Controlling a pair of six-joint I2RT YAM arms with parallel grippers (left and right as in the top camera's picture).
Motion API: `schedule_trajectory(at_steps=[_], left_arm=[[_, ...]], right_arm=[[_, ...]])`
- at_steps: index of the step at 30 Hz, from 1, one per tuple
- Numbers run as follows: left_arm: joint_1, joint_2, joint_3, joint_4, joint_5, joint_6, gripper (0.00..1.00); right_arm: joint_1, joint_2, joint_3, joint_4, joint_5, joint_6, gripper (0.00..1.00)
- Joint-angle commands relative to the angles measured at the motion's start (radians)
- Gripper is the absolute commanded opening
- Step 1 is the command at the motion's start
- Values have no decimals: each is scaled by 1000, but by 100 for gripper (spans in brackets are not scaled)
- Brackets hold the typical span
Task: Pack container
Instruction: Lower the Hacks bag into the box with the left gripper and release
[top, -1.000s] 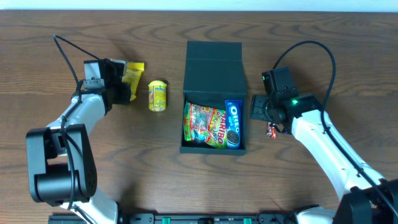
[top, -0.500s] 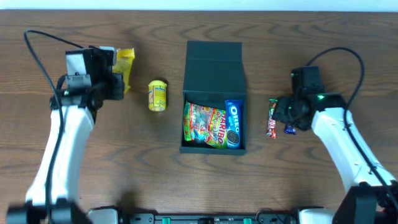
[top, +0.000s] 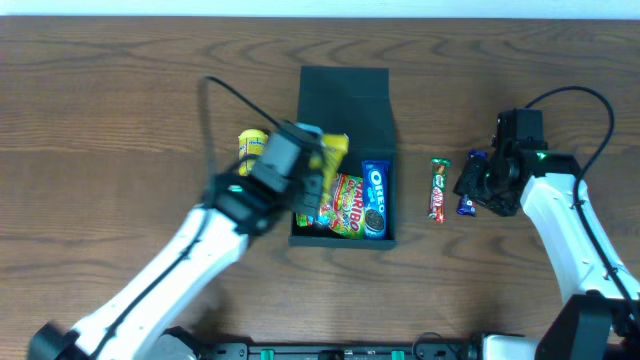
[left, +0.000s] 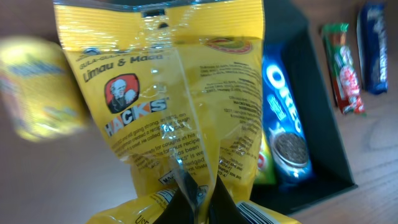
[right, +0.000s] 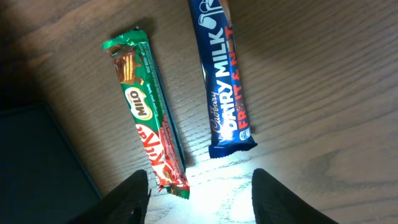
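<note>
The container (top: 343, 98) sits mid-table with its lid folded flat behind it. An Oreo pack (top: 374, 198) and a Haribo bag (top: 347, 205) lie inside. Over the container's left edge, the left gripper (left: 198, 198) is pinched tight on a yellow Hacks bag (left: 168, 106). Right of the container, well apart, the right gripper (right: 200, 190) is spread wide and empty over a Dairy Milk bar (right: 222, 81), with a KitKat bar (right: 149, 121) beside it.

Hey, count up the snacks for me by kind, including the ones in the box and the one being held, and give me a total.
Chocolate bars: 2 (KitKat Milo bar, Dairy Milk bar)
Candy bags: 2 (Hacks bag, Haribo bag)
Cookie packs: 1 (Oreo pack in the container)
Small yellow tub: 1
Total: 6
</note>
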Motion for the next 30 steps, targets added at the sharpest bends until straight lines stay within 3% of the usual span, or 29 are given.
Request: schedule_trajectory(at_steps=[1, 10, 11, 12, 14, 15, 17, 18, 20, 25, 30], left_arm=[[-73, 72, 9, 9, -73, -182, 6], [-98, 150, 9, 50, -87, -233, 6], [-98, 150, 9, 52, -75, -232, 9], [-98, 149, 9, 61, -51, -206, 16], [-99, 137, 13, 93, 19, -94, 16], [-101, 127, 16, 101, 23, -73, 24], [-101, 93, 27, 102, -10, -40, 57], [-99, 76, 28, 103, -24, -23, 57], [-97, 45, 28, 102, -55, 14, 49], [-97, 61, 21, 97, -76, 37, 6], [-97, 183, -4, 97, -52, 37, 6]], right_arm=[[-8, -20, 12, -2, -7, -15, 55], [-8, -20, 12, -3, -11, -15, 57], [-8, -20, 12, -3, -10, -15, 59], [-8, -20, 12, -3, -11, -15, 62], [-8, -20, 12, -3, -11, -15, 64], [-8, -20, 12, -3, -11, -15, 64], [-8, -20, 12, -3, -11, -15, 65], [-8, -19, 12, -3, -16, -15, 65], [-8, -20, 12, -3, -28, -15, 66], [-8, -19, 12, -4, -29, -15, 66], [-8, -19, 12, -14, -29, -20, 66]])
